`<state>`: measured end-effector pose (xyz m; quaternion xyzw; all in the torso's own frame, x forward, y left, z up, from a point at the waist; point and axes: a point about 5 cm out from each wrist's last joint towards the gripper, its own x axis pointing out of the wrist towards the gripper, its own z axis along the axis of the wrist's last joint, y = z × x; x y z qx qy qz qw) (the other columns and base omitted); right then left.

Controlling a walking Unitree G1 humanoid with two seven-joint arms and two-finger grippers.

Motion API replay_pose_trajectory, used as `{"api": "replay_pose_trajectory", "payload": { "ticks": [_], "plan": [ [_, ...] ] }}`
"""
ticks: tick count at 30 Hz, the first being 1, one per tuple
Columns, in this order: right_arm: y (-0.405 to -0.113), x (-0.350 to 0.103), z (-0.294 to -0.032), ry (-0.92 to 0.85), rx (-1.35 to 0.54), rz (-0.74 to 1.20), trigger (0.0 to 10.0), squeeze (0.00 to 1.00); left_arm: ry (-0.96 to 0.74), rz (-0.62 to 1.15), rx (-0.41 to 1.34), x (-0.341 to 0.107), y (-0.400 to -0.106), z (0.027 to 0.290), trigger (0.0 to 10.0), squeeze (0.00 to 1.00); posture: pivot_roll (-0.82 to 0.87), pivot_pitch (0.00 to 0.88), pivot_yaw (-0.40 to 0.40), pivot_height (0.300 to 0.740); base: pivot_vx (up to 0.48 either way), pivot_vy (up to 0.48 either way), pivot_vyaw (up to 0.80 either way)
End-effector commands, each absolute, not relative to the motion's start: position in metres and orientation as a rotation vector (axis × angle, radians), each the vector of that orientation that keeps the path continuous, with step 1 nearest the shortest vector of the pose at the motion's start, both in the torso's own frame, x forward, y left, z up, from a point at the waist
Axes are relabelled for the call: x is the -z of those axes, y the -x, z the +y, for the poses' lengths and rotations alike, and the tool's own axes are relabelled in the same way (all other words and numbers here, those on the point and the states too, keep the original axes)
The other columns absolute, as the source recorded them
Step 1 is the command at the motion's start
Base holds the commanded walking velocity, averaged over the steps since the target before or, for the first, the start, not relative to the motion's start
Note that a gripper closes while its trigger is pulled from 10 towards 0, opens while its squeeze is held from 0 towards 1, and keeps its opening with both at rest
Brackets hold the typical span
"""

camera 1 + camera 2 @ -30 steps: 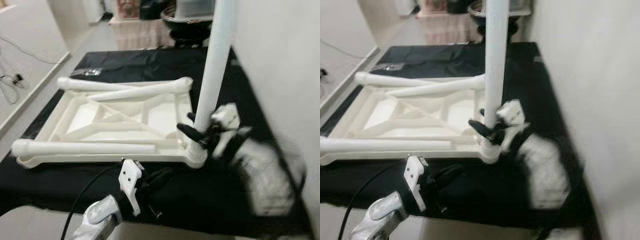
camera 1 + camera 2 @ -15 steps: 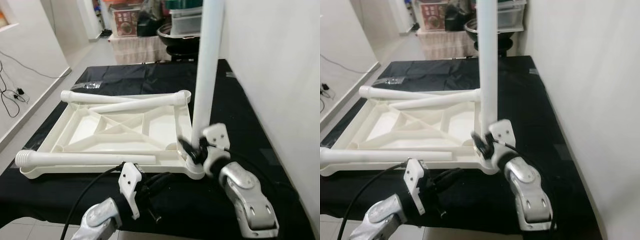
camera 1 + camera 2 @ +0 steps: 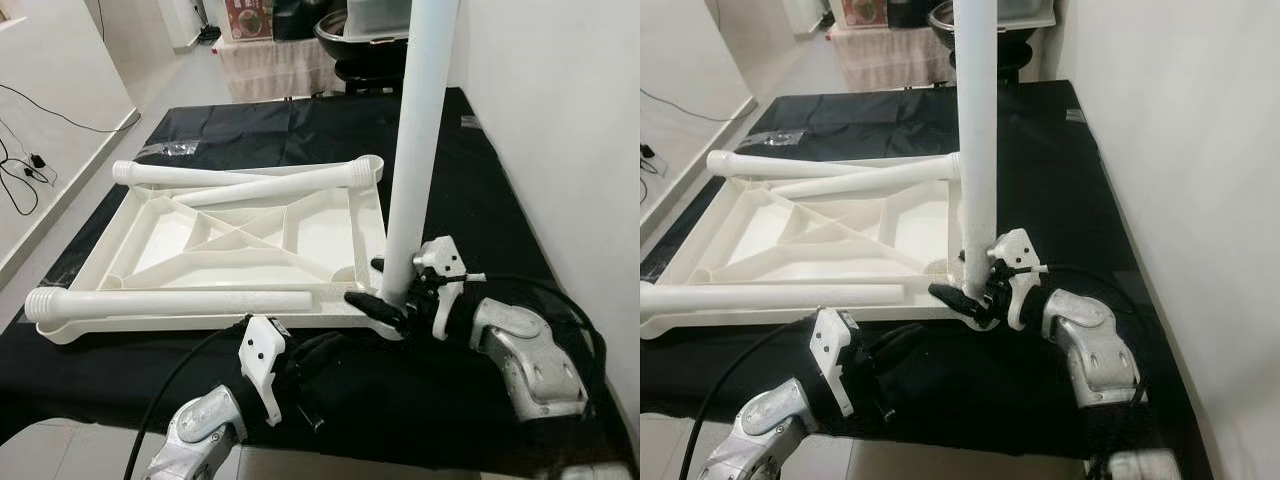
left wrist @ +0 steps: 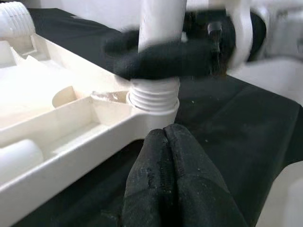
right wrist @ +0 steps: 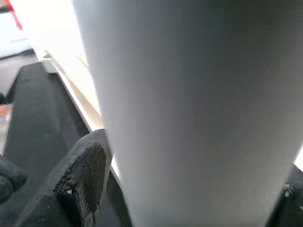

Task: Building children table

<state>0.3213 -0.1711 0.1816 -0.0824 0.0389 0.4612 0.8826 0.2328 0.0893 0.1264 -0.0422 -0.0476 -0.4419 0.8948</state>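
Right tool swung lower, flatter, fingers clamped around upright white plastic table leg; left tool closed, empty, just beneath corner socket of upturned white tabletop.

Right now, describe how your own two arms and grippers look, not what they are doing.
Both arms are silver metal with rounded shells. The right arm ends in a white plastic bracket and the right gripper, whose jaws are long, black and textured. The left arm carries a similar white bracket with small holes, a black cable looping to it, and the left gripper in the same black.
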Motion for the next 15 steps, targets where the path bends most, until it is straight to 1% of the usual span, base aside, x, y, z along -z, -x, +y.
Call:
{"api": "replay_pose_trajectory", "payload": {
  "ticks": [1,3,5,6,9,15],
  "plan": [
    [-0.326,-0.183,-0.168,0.167,-1.026,0.078,10.0,0.00,0.084,-0.094,0.909,-0.123,-0.232,0.090,10.0,0.00,0.06,0.089,0.061,0.740,0.000,0.000,0.00],
    [-0.334,-0.188,-0.174,0.156,-1.041,0.087,10.0,0.00,0.083,-0.096,0.906,-0.123,-0.232,0.090,10.0,0.00,0.06,0.091,0.059,0.740,0.000,0.000,0.00],
    [-0.337,-0.188,-0.176,0.148,-1.049,0.089,10.0,0.00,0.084,-0.097,0.905,-0.123,-0.232,0.089,10.0,0.00,0.06,0.091,0.059,0.740,0.000,0.000,0.00],
    [-0.338,-0.188,-0.178,0.125,-1.065,0.087,0.0,0.00,0.083,-0.099,0.902,-0.123,-0.232,0.089,10.0,0.00,0.07,0.094,0.058,0.740,0.000,0.000,0.00],
    [-0.336,-0.186,-0.182,0.093,-1.096,0.089,0.0,0.00,0.082,-0.102,0.893,-0.124,-0.231,0.089,10.0,0.00,0.07,0.097,0.057,0.740,0.000,0.000,0.00],
    [-0.335,-0.184,-0.189,0.087,-1.118,0.095,0.0,0.00,0.080,-0.105,0.885,-0.124,-0.231,0.090,10.0,0.00,0.05,0.102,0.067,0.740,0.000,0.000,0.00]
  ]
}}
